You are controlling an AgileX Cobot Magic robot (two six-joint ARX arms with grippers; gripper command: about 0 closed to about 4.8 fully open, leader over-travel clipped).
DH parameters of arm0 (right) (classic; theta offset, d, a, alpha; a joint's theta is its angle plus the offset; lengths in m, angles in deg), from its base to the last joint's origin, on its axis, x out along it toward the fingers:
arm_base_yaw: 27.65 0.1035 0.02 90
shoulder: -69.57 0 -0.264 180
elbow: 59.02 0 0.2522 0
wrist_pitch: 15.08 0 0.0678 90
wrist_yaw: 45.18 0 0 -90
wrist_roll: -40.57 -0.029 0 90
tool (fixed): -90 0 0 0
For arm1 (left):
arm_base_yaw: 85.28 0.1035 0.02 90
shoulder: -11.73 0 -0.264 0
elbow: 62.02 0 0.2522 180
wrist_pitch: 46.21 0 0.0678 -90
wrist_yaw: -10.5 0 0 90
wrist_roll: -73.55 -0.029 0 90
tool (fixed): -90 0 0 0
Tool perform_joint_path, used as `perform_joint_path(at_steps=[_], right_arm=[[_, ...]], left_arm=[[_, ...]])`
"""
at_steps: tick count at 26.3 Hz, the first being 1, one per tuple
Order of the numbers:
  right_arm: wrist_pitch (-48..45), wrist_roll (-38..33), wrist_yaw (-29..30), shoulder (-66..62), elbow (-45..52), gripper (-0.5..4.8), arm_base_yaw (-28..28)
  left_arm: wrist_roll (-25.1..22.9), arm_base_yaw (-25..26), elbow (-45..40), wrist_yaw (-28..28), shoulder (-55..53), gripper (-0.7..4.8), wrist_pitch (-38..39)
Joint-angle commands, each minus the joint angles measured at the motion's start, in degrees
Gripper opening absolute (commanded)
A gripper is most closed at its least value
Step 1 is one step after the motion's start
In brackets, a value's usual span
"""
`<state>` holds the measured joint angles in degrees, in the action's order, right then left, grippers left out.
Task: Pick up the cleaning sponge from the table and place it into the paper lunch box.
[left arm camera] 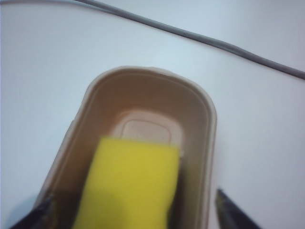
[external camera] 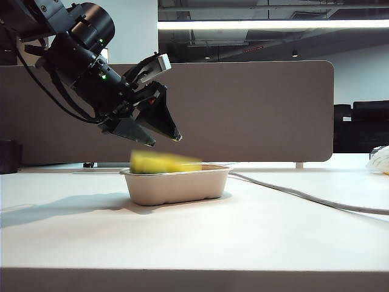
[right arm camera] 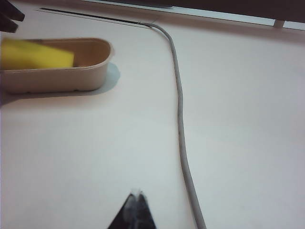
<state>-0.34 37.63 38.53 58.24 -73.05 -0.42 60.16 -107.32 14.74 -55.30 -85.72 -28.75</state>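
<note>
One white table [external camera: 255, 237], one grey cable [right arm camera: 180, 124], one beige lunch box [external camera: 176, 185], one yellow sponge [external camera: 164, 162], blurred, half inside the box, touching no finger. Left gripper [external camera: 158, 137] tilts down just above it, jaws apart. Right gripper [right arm camera: 136, 202] hangs well aside, fingertips together.

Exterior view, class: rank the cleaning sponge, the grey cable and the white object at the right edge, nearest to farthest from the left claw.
1. Cleaning sponge: just below the open left claw, blurred, at the paper lunch box rim.
2. Grey cable: on the table, right of the box.
3. White object: far right edge.
</note>
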Motion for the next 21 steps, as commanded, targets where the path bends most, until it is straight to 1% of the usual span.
perform_joint_path(at_steps=[1,4,5,7,8,9,10,11,14,17,21], right_arm=[[-0.8,0.0,0.0,0.0,0.0,-0.05,0.0],[-0.8,0.0,0.0,0.0,0.0,-0.05,0.0],[-0.8,0.0,0.0,0.0,0.0,-0.05,0.0],[-0.8,0.0,0.0,0.0,0.0,-0.05,0.0],[-0.8,0.0,-0.1,0.0,0.0,-0.05,0.0],[-0.8,0.0,-0.1,0.0,0.0,-0.05,0.0],[-0.8,0.0,0.0,0.0,0.0,-0.05,0.0],[-0.8,0.0,0.0,0.1,0.0,-0.05,-0.2],[-0.8,0.0,0.0,0.3,0.0,-0.05,-1.9],[-0.7,0.0,0.1,1.2,0.0,-0.05,-6.0],[-0.8,0.0,-0.1,5.2,0.0,-0.05,-14.4]], left_arm=[[0.1,0.0,0.2,-0.2,0.2,4.79,-1.4],[0.6,0.0,0.4,-1.0,0.3,4.79,-1.6],[0.9,0.0,0.4,-0.9,0.6,4.31,-1.5],[2.1,0.0,0.4,-0.9,1.7,0.46,-0.7],[2.8,0.0,0.4,-1.0,2.5,0.08,-0.4],[4.5,0.0,0.3,-2.3,3.5,-0.15,-0.2],[6.2,0.0,0.3,-4.5,4.7,-0.03,-0.1],[7.1,-0.1,0.3,-6.6,5.9,-0.05,0.0],[6.5,-1.4,-0.8,-9.5,11.0,-0.05,-0.6],[7.5,-2.6,-2.7,-10.3,16.7,-0.05,-3.0],[12.7,-5.3,-7.9,-12.6,24.3,-0.05,-10.0]])
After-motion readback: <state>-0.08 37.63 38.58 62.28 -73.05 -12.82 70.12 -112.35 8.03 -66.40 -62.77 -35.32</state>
